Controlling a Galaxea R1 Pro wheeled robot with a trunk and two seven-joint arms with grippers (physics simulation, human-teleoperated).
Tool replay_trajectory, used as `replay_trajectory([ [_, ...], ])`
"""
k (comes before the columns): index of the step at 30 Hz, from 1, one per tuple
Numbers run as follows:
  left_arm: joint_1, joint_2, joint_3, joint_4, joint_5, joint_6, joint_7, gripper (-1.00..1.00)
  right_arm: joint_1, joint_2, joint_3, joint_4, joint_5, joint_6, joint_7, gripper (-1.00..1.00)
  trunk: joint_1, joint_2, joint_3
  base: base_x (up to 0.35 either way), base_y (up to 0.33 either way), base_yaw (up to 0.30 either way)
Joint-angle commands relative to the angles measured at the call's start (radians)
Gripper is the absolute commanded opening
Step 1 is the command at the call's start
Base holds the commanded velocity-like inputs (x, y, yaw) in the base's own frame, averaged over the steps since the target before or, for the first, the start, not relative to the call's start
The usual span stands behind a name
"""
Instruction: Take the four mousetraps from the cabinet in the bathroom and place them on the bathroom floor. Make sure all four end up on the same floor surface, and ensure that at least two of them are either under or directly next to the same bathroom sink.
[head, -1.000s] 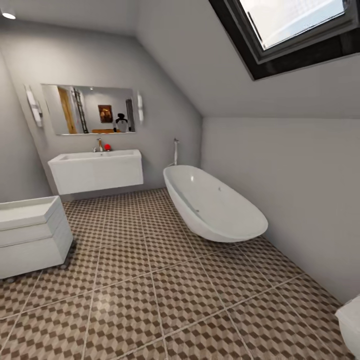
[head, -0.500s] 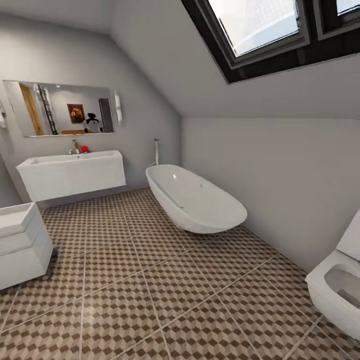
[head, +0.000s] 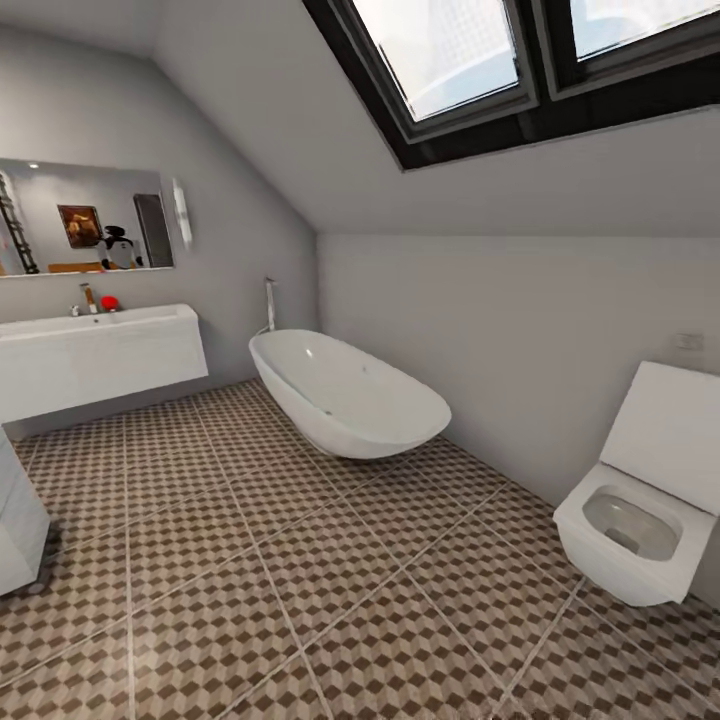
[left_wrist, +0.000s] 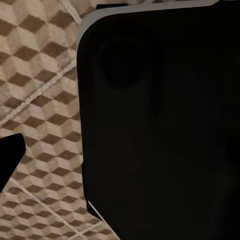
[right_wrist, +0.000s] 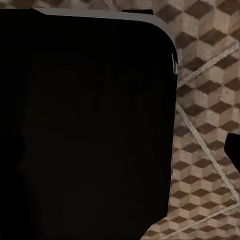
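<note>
A dark body hides most of the bathroom floor in both wrist views.

The bathroom floor is matt tile printed with brown, beige and white cubes, with pale grout. On it, the bathtub is smooth, glossy white, like the toilet. Above the tub, the skylight has a dark matt frame.

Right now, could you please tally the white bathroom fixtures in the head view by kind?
White wall-hung basin unit: 1
White oval freestanding bathtub: 1
White wall-hung toilet: 1
White wheeled unit at the picture's left edge: 1
Total: 4
</note>
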Motion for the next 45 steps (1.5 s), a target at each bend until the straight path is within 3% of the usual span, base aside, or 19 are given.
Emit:
replay_trajectory([
  [1, 0.0, 0.0, 0.0, 0.0, -0.001, -0.004, 0.0, 1.0, 0.0, 0.0, -0.001, 0.0, 0.0, -0.002, 0.001, 1.0, 0.0, 0.0, -0.001, -0.028, 0.027, -0.299],
  [45, 0.0, 0.0, 0.0, 0.0, -0.002, -0.011, 0.0, 1.0, 0.0, -0.006, -0.006, 0.0, -0.001, -0.003, 0.001, 1.0, 0.0, 0.0, -0.001, -0.031, 0.022, -0.299],
])
